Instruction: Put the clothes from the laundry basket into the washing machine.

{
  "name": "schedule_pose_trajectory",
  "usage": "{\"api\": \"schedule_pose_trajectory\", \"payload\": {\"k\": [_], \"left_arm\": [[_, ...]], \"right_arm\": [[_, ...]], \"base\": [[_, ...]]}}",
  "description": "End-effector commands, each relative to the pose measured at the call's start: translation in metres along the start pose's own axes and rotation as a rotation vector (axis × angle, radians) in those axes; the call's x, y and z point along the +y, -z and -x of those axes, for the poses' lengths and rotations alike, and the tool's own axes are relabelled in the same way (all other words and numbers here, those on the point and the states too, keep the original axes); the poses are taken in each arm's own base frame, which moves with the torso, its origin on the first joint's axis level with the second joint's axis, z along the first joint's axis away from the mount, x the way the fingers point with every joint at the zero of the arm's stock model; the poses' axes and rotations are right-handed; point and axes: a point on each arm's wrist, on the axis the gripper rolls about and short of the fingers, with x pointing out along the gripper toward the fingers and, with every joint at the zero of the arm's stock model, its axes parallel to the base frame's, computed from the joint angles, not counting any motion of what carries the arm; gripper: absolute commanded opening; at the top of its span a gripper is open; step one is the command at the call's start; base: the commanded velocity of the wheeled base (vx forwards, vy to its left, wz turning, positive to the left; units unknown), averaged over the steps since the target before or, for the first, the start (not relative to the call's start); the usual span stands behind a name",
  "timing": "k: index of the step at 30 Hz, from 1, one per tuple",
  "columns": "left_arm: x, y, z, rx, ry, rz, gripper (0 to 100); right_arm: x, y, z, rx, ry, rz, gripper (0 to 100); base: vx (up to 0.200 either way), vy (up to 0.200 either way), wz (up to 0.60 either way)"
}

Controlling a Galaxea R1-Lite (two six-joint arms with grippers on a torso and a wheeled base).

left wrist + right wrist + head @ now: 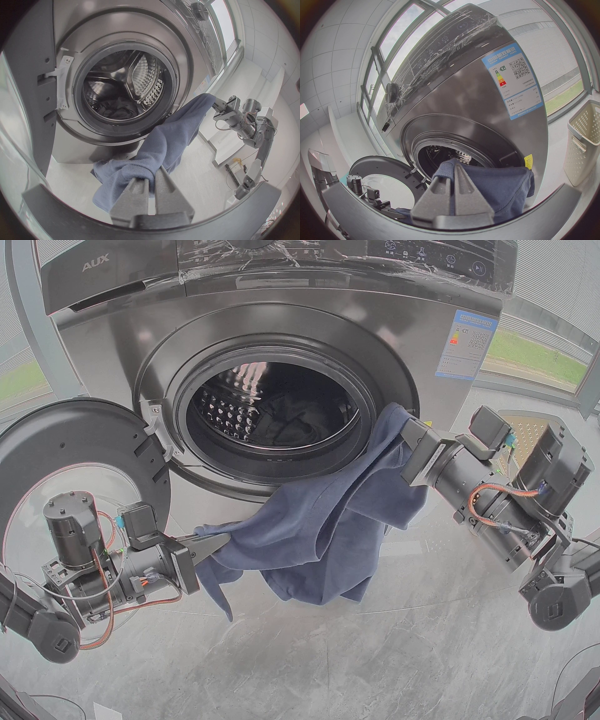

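Holding a dark blue garment (325,521) stretched between two robot claws, up in the air in front of a grey front-loading washing machine (250,309). Pinching one bunched corner of the cloth in the left claw (215,542), fingers closed tight on it, low and to the left of the round opening (275,409). Gripping the opposite end in the right claw (452,175), fingers pressed together on the cloth with fabric draped over them, higher up and just beside the right rim of the opening. Letting the middle sag, with loose folds hanging below the opening's lower edge and above the pale marbled floor (312,652). Positioned with the left arm in front of a round door (75,434) with a clear window, swung wide open and hinged at the opening's left side. Loaded already with another dark piece of clothing (294,418), lying at the bottom of the steel drum (140,75). Marked with a blue and white label (467,343) on the upper right of the machine's front. Flanked on the right by a beige perforated laundry basket (582,140) standing on the floor; cannot tell what lies inside it.
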Motion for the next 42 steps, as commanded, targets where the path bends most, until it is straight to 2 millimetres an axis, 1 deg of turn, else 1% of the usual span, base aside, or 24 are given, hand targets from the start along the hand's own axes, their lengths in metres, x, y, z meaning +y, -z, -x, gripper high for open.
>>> {"api": "schedule_pose_trajectory", "payload": {"k": [1,4,7,8,11,12,13,16,18,19,20,21,22,23,25,26,27,30,31,34,36,37,38,42], "left_arm": [[0.002,0.011,0.0,0.01,-0.034,0.003,0],[-0.002,0.007,0.006,-0.062,-0.037,-0.021,0],[-0.012,-0.004,0.009,-0.161,-0.006,-0.046,0],[-0.017,-0.008,0.01,-0.194,0.012,-0.055,0],[-0.025,-0.014,0.011,-0.229,0.047,-0.052,0],[-0.029,-0.016,0.011,-0.239,0.063,-0.054,0],[-0.03,-0.017,0.01,-0.241,0.066,-0.055,0],[-0.04,-0.033,0.009,-0.308,0.104,-0.074,0],[-0.044,-0.04,0.007,-0.337,0.12,-0.081,0],[-0.045,-0.041,0.007,-0.339,0.122,-0.082,0],[-0.048,-0.044,0.005,-0.349,0.134,-0.086,0],[-0.049,-0.045,0.004,-0.353,0.142,-0.087,0],[-0.052,-0.051,0.0,-0.368,0.155,-0.091,0],[-0.053,-0.053,-0.003,-0.377,0.159,-0.091,0],[-0.053,-0.054,-0.004,-0.379,0.161,-0.092,0],[-0.053,-0.053,-0.005,-0.381,0.161,-0.092,0],[-0.053,-0.053,-0.005,-0.381,0.161,-0.092,0],[-0.054,-0.055,-0.002,-0.389,0.163,-0.094,0],[-0.055,-0.056,0.0,-0.392,0.164,-0.095,0],[-0.056,-0.058,0.003,-0.403,0.164,-0.097,0],[-0.056,-0.059,0.004,-0.409,0.165,-0.099,0],[-0.056,-0.059,0.004,-0.409,0.165,-0.099,0],[-0.056,-0.06,0.004,-0.415,0.166,-0.102,0],[-0.061,-0.064,0.009,-0.43,0.181,-0.105,0]], "right_arm": [[-0.001,0.006,-0.002,0.014,0.005,0.003,0],[-0.003,0.011,0.0,0.032,0.012,0.009,0],[-0.01,0.021,0.008,0.085,0.022,0.031,0],[-0.012,0.025,0.01,0.102,0.025,0.035,100],[-0.016,0.033,0.013,0.139,0.04,0.045,100],[-0.024,0.039,0.017,0.174,0.065,0.056,100],[-0.026,0.041,0.018,0.185,0.072,0.061,100],[-0.041,0.06,0.033,0.291,0.106,0.148,100],[-0.046,0.08,0.043,0.381,0.1,0.178,100],[-0.046,0.083,0.044,0.394,0.099,0.182,100],[-0.048,0.095,0.049,0.445,0.093,0.199,100],[-0.049,0.1,0.05,0.465,0.093,0.207,100],[-0.051,0.112,0.052,0.509,0.092,0.224,100],[-0.053,0.119,0.053,0.534,0.093,0.232,100],[-0.054,0.124,0.054,0.548,0.093,0.236,100],[-0.056,0.132,0.053,0.571,0.081,0.243,100],[-0.056,0.133,0.052,0.57,0.075,0.243,100],[-0.053,0.144,0.046,0.583,0.029,0.247,100],[-0.048,0.152,0.04,0.58,0.004,0.247,100],[-0.04,0.165,0.034,0.575,-0.033,0.245,100],[-0.032,0.172,0.027,0.562,-0.066,0.239,100],[-0.032,0.172,0.027,0.562,-0.066,0.239,100],[-0.024,0.177,0.016,0.533,-0.094,0.234,100],[-0.016,0.189,-0.006,0.482,-0.114,0.228,100]], "base": [[0.0,0.0,0.0],[0.0,0.0,0.0],[0.0,0.0,0.0],[0.0,0.0,0.0],[0.0,0.0,0.0],[0.0,0.0,0.0],[0.0,0.0,0.0],[0.0,0.0,0.0],[0.0,0.0,0.0],[0.0,0.0,0.0],[0.0,0.0,0.0],[0.0,0.0,0.0],[0.0,0.0,0.0],[0.0,0.0,0.0],[0.0,0.0,0.0],[0.0,0.0,0.0],[0.0,0.0,0.0],[0.0,0.0,0.0],[0.0,0.0,0.0],[0.0,0.0,0.0],[0.0,0.0,0.0],[0.0,0.0,0.0],[0.0,0.0,0.0],[0.0,0.0,0.0]]}}
